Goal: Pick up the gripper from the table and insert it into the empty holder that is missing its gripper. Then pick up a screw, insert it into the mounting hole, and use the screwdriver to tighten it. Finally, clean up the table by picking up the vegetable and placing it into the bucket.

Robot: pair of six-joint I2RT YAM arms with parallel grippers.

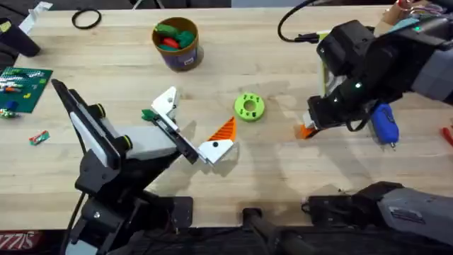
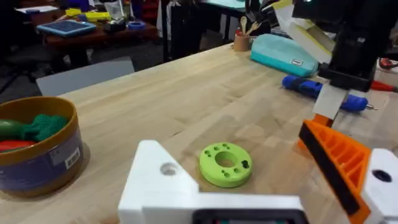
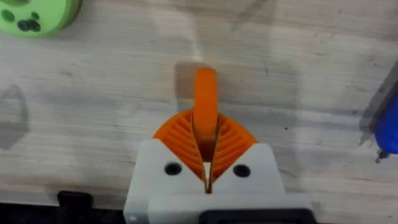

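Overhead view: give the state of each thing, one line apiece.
Left gripper: open.
Right gripper: shut.
Bucket: upright, with vegetables inside.
Screwdriver: lying flat, not held.
Green disc: lying flat.

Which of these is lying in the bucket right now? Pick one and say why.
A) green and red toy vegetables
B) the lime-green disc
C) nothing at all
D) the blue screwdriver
A: the bucket at the far side of the table holds green and red toy vegetables, while the blue screwdriver lies on the wood near the right gripper and the lime-green disc sits on the table mid-way.
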